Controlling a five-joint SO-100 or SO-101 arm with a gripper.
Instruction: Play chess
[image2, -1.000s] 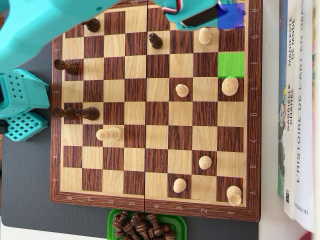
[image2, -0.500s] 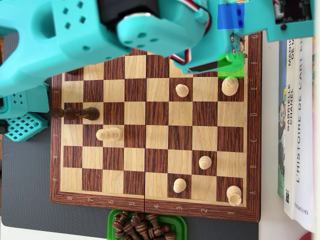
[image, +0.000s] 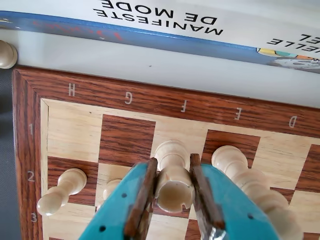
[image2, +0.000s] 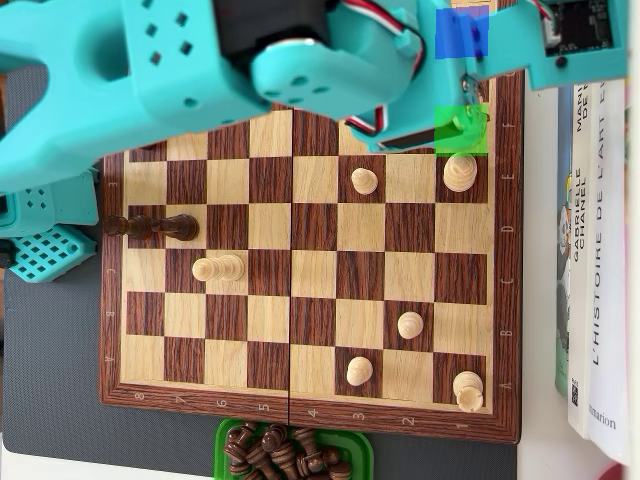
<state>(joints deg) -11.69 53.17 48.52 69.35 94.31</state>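
Rook (image: 172, 182) between hand (image: 172, 212) fingers, chessboard (image: 125, 130) beneath

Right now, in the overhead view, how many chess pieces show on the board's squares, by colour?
Light pieces: 6
Dark pieces: 2
Total: 8
Not counted: the held light piece in the gripper, hidden overhead.
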